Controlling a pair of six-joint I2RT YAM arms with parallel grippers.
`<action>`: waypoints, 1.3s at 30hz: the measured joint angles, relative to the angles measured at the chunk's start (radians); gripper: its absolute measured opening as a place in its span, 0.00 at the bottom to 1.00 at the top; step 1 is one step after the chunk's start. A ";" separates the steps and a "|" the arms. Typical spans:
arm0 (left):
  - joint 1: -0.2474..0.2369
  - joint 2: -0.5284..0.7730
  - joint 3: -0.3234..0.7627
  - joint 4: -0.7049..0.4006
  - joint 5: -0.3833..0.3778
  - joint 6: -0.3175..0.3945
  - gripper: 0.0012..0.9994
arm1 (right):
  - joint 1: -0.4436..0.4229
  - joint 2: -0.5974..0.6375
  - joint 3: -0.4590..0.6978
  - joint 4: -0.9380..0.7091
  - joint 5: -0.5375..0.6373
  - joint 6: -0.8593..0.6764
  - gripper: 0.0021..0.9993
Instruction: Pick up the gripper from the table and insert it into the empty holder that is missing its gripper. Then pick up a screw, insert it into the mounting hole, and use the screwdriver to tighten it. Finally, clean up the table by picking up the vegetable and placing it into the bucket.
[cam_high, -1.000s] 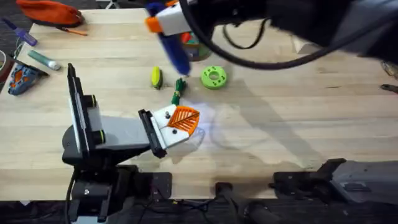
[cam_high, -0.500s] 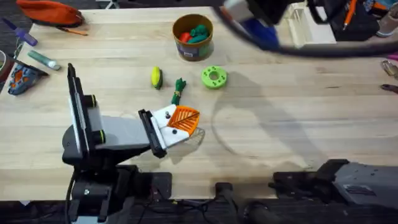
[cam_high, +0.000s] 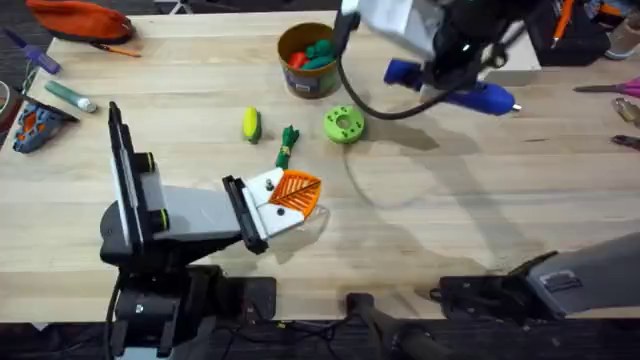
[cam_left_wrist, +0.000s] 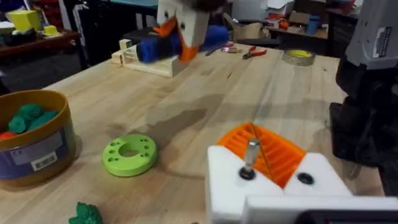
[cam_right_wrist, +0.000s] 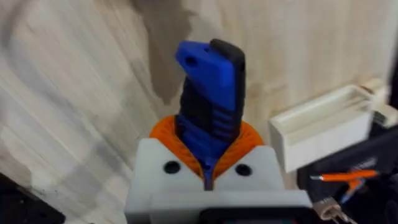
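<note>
My right gripper (cam_high: 440, 78) hangs over the back right of the table (cam_high: 520, 200), shut on the blue screwdriver (cam_high: 455, 92), which lies level with its bit pointing right. The right wrist view has the screwdriver (cam_right_wrist: 210, 81) clamped between the orange pads. My left gripper (cam_high: 300, 192) rests low at centre left, its orange ribbed tips pressed together. An orange gripper tip (cam_left_wrist: 264, 146) sits in the white holder (cam_left_wrist: 233, 186), with a screw (cam_left_wrist: 250, 154) standing up in its hole. A yellow vegetable (cam_high: 251, 124) and a green-topped one (cam_high: 288, 145) lie before the bucket (cam_high: 310, 58).
A green disc with holes (cam_high: 343, 124) lies right of the vegetables. A pale wooden tray (cam_high: 500, 52) stands at the back right, with hand tools (cam_high: 622, 90) at the right edge. An orange pouch (cam_high: 80, 20) and small tools sit at the back left.
The right arm has carried the screwdriver from above the vegetables and bucket over to the back right, and it now lies level. The left arm has not moved.
</note>
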 joint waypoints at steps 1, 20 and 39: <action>0.000 0.000 0.000 0.000 0.000 0.000 0.00 | -0.009 0.025 -0.014 0.011 0.002 -0.013 0.02; 0.000 0.000 0.000 0.000 0.000 0.000 0.00 | -0.149 0.261 -0.068 0.130 -0.088 -0.160 0.21; 0.000 0.000 0.000 0.000 0.000 0.004 0.23 | -0.165 0.261 -0.068 0.121 -0.104 -0.171 0.88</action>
